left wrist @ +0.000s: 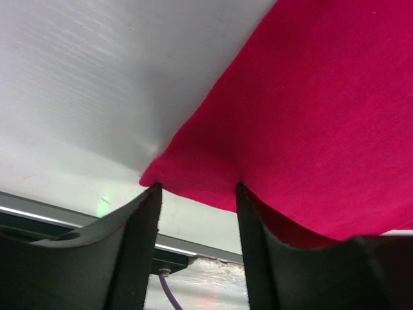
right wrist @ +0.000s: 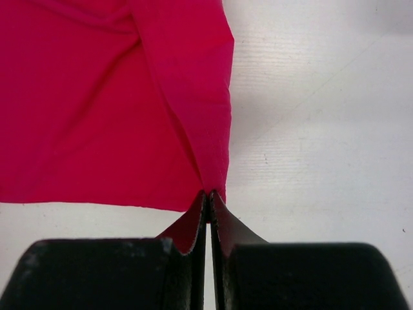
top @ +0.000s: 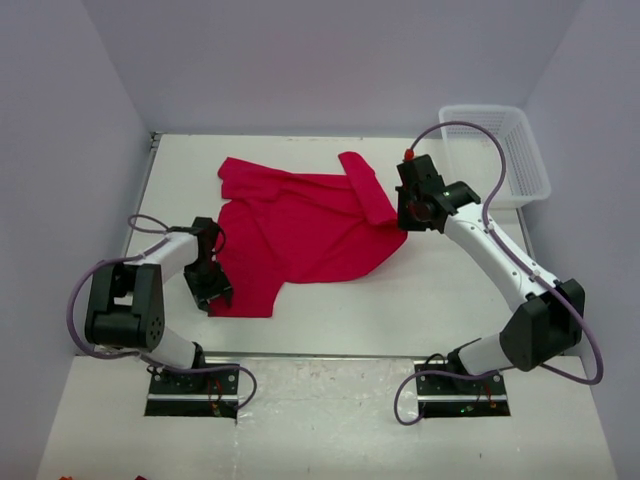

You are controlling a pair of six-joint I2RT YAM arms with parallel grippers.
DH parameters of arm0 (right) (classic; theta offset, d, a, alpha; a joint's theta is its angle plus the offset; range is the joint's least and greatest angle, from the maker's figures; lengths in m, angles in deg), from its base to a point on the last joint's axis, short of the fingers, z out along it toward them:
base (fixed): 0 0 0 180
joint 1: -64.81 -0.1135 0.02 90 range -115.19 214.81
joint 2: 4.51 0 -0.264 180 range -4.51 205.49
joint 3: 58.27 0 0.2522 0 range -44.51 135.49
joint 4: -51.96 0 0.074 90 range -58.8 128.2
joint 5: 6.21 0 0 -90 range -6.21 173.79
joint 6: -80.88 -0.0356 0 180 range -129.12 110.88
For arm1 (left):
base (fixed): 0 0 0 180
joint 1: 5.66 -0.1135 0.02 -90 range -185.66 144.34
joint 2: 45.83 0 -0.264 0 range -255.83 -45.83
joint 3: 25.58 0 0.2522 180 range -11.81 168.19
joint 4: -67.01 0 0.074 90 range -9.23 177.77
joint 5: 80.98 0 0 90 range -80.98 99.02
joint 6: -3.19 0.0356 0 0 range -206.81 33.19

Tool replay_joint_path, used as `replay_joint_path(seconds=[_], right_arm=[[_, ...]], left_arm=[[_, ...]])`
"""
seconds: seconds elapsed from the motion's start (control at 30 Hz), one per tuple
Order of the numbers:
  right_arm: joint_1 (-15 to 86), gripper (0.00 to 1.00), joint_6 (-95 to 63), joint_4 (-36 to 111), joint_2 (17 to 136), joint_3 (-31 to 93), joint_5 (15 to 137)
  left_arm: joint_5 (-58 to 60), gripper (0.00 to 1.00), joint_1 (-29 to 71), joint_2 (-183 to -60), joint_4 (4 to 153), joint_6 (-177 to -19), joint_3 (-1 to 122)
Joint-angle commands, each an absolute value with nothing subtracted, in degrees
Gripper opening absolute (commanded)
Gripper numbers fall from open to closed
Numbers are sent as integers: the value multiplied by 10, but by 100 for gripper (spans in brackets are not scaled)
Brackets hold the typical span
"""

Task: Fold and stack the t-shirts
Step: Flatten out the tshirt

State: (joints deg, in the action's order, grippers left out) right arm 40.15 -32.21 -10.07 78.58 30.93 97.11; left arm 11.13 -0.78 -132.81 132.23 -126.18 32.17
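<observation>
T-shirt [top: 300, 235]: red, one garment in view, lying rumpled and roughly spread at the middle of the desk [top: 400, 310].

Material: thin, limp cloth, judged light and without stiffness. It is likely to sag, crease and drag on the surface rather than slide.

Right jaws are pressed together on a pinch of the shirt's right-hand edge. Left jaws stand apart at the near-left hem corner, which lies across their tips; whether they touch it is unclear.

Recommended holds: hem corners and shoulder seams, taken in pairs and kept taut.

White basket [top: 500, 150] stands at the far right, apart from the shirt.
</observation>
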Motion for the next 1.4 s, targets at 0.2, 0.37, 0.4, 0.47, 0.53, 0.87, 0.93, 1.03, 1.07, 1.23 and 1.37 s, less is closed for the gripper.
replay_joint_path(seconds=[0.2,0.37,0.4,0.47,0.53,0.87,0.93,1.03,1.07,1.23,1.37], right_arm=[[406,0,-326,-102,783,319,972],[406,0,-330,-108,791,331,975],[406,0,-330,-110,791,334,975],[406,0,-331,-112,795,337,979],[406,0,-331,-112,800,340,989],[422,0,-327,-120,807,377,1057],[430,0,-328,-122,804,390,1058],[435,0,-327,-130,791,416,1070],[437,0,-327,-135,787,432,1070],[442,0,-326,-181,774,531,1067],[448,0,-313,-215,773,631,1055]], left_arm=[[103,27,-13,-1393,1179,-1250,287],[94,7,-16,-1381,1190,-1246,293],[93,3,-16,-1369,1194,-1247,297],[93,0,-16,-1352,1203,-1252,303],[95,0,-16,-1325,1224,-1255,319],[156,0,-15,-1154,1324,-1253,471],[168,0,-15,-1135,1340,-1246,515],[186,0,-15,-1098,1347,-1238,571],[189,0,-15,-1084,1347,-1235,599],[203,0,-14,-1059,1361,-1212,694],[211,0,-15,-1050,1381,-1190,822]])
